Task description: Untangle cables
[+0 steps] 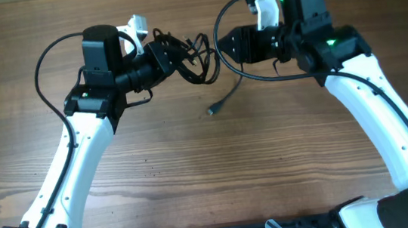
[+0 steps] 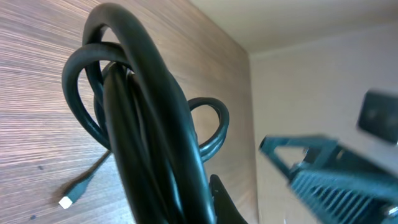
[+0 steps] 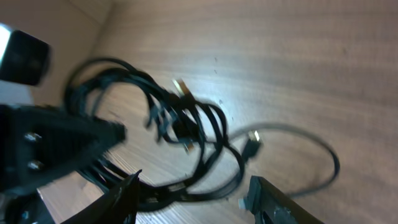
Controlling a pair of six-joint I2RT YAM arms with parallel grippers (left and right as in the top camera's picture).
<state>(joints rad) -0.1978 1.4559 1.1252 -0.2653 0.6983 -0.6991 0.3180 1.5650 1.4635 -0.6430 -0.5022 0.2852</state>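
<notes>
A bundle of thin black cables (image 1: pixel 192 58) hangs in loose loops at the table's far middle. My left gripper (image 1: pixel 166 57) is shut on the bundle and holds it off the wood; the left wrist view shows the looped cables (image 2: pixel 149 137) close up. One cable end with a small plug (image 1: pixel 210 111) trails down onto the table and shows in the left wrist view (image 2: pixel 67 201). My right gripper (image 1: pixel 223 45) is open, just right of the bundle, fingers spread on either side of the loops (image 3: pixel 180 124) without touching them.
A wooden table (image 1: pixel 210 174) fills the view. Thick black arm wires loop over each arm (image 1: pixel 41 78) (image 1: pixel 260 74). The two arms' bases stand at the near edge.
</notes>
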